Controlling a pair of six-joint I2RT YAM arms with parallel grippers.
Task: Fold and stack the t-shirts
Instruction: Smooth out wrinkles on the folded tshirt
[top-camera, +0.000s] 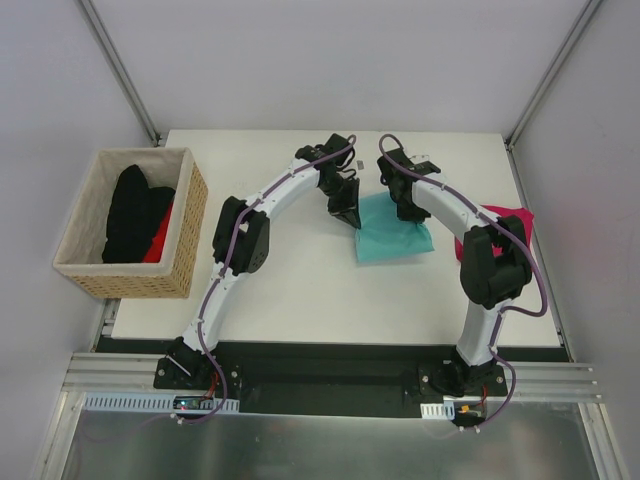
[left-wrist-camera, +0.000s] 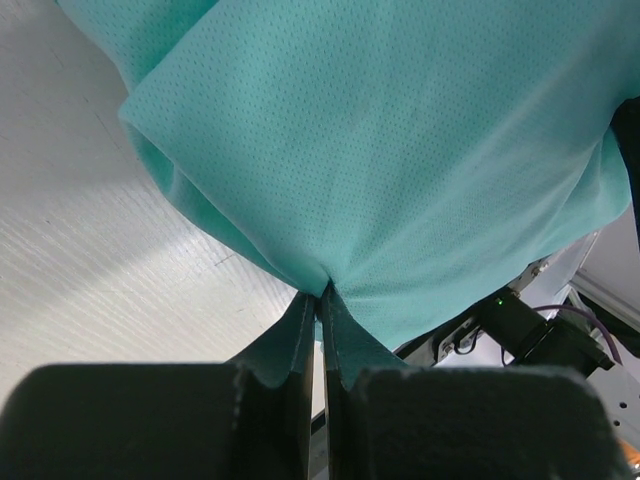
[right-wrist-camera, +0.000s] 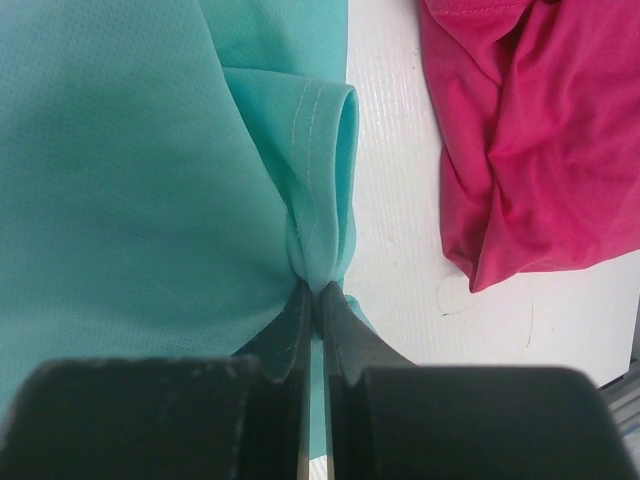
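The teal t-shirt (top-camera: 395, 232) lies on the white desk (top-camera: 290, 290), in its far right part, gathered into a rough rectangle. Both arms reach over to its sides, one at each.

The left fingers (left-wrist-camera: 306, 328) are pressed together on a pinch of teal cloth about midway along the shirt's left edge. In the left wrist view the cloth spreads away from the pinch. Its left edge is doubled over and raised off the desk, with a shadow under it.

The right fingers (right-wrist-camera: 300, 322) are also closed on teal cloth, about midway along the right side. They grip a stitched hem, which curls into a small roll just beyond the pinch.

The pink t-shirt (right-wrist-camera: 530, 140) lies crumpled to the right of the teal one. The two are near each other but apart, with a strip of bare desk between them. From above, the right arm hides most of the pink shirt, which sits close to the desk's right edge.

A tan woven basket (top-camera: 185, 250) stands left of the desk, beside its edge. It holds a heap of black cloth (top-camera: 130, 215), and some red cloth (top-camera: 160, 240) shows at the heap's right side.
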